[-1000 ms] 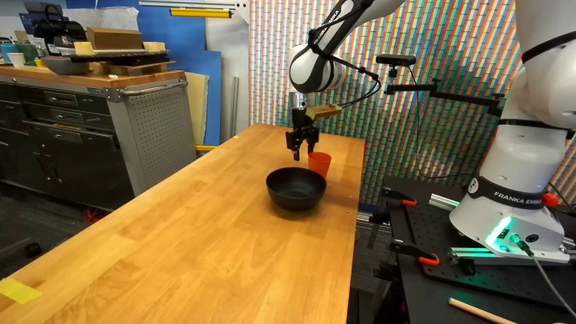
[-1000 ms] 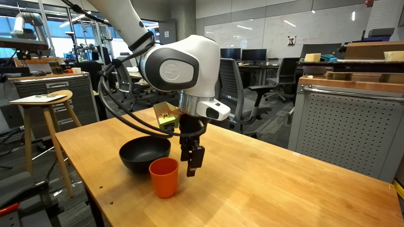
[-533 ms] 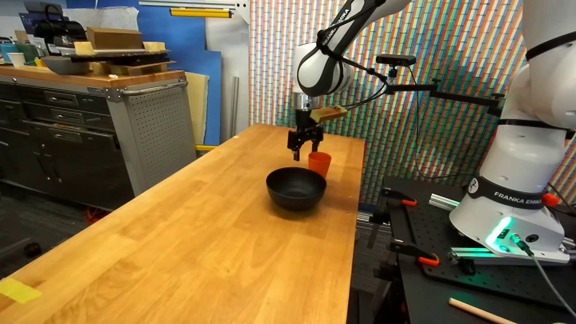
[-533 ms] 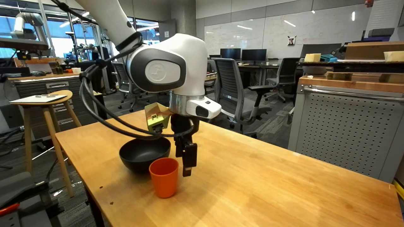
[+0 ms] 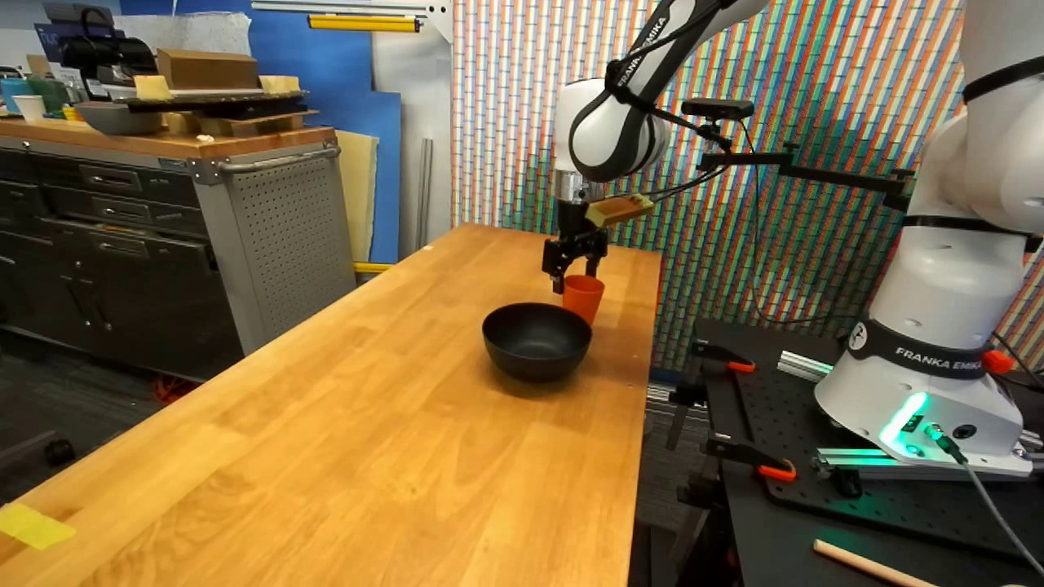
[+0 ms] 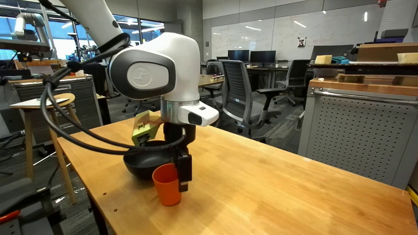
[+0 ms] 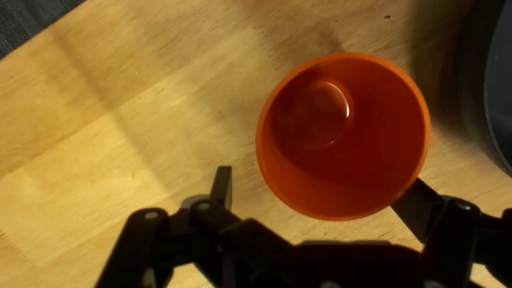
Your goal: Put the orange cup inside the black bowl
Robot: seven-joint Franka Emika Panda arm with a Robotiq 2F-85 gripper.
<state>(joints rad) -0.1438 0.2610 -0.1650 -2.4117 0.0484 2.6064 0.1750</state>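
The orange cup (image 5: 584,302) stands on the table right beside the black bowl (image 5: 537,352). The cup also shows in an exterior view (image 6: 167,189) and, seen from above, in the wrist view (image 7: 344,136). The bowl (image 6: 143,165) is partly behind the arm's cables there; only its edge (image 7: 502,80) shows in the wrist view. My gripper (image 5: 575,277) is open and low at the cup. In the wrist view, the gripper's (image 7: 322,190) left finger is apart from the cup; the right fingertip is hidden under the cup's rim. I cannot tell whether the cup tilts.
The wooden table (image 5: 391,424) carries both things, close to its edge on the robot base's side. Black cables (image 6: 98,143) loop down from the arm, in front of the bowl in that view. A grey cabinet (image 6: 362,130) stands beyond the table.
My open gripper has moved sideways to the cup, toward the robot base's side. The cup has shifted slightly the same way. The bowl has not moved.
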